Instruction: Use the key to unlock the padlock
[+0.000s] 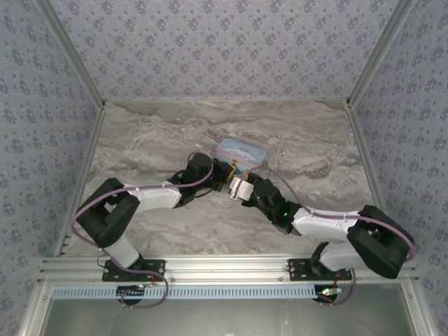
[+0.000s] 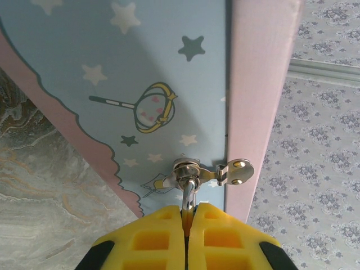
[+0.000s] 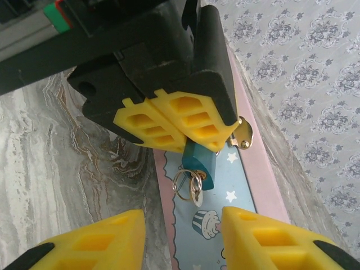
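left gripper (image 3: 179, 140) clamps the padlock (image 3: 199, 166) at the tin's (image 3: 225, 216) edge. right gripper (image 3: 181, 218), wide and empty, sits near the dangling key (image 3: 196, 196); open table (image 3: 67, 169) alongside.

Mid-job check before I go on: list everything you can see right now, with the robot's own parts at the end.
tin box: one, pale blue with pink edge, mid-table
hasp: one, silvery, on the tin's edge
padlock: one, teal, shackle through the hasp
key: one visible, silvery, on a ring dangling below the padlock
table: one, grey-brown marble, under everything
walls: three, grey floral, around the table
left end effector: one, yellow and black, shut on the padlock
right end effector: one, yellow and black, open, facing the key
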Motion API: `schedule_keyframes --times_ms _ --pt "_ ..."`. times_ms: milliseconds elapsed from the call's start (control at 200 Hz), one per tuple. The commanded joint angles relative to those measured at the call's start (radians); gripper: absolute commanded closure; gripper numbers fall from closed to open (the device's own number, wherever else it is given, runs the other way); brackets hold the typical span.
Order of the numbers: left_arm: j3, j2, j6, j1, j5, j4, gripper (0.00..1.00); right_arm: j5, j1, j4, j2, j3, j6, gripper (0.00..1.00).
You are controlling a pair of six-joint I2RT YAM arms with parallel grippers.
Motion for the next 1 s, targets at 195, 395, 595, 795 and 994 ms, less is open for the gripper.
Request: schedule_keyframes --times_ms 195,395,595,795,994 --pt "0.015 -0.024 0.004 0.001 0.022 0.023 1.00 0.026 0.006 0.045 0.061 0.050 -0.016 0.68" --pt "0.016 -0.021 0.004 0.002 0.025 0.024 1.00 0.033 0.001 0.063 0.072 0.051 -0.012 0.72" --pt "0.021 -0.015 0.003 0.001 0.030 0.025 1.00 0.032 -0.014 0.069 0.081 0.058 -0.001 0.77" --pt "0.022 -0.014 0.003 0.001 0.032 0.029 1.00 0.031 -0.022 0.072 0.081 0.062 0.036 0.83" --pt "0.028 -0.010 0.007 0.000 0.040 0.032 1.00 0.017 -0.022 0.083 0.077 0.054 0.086 0.96"
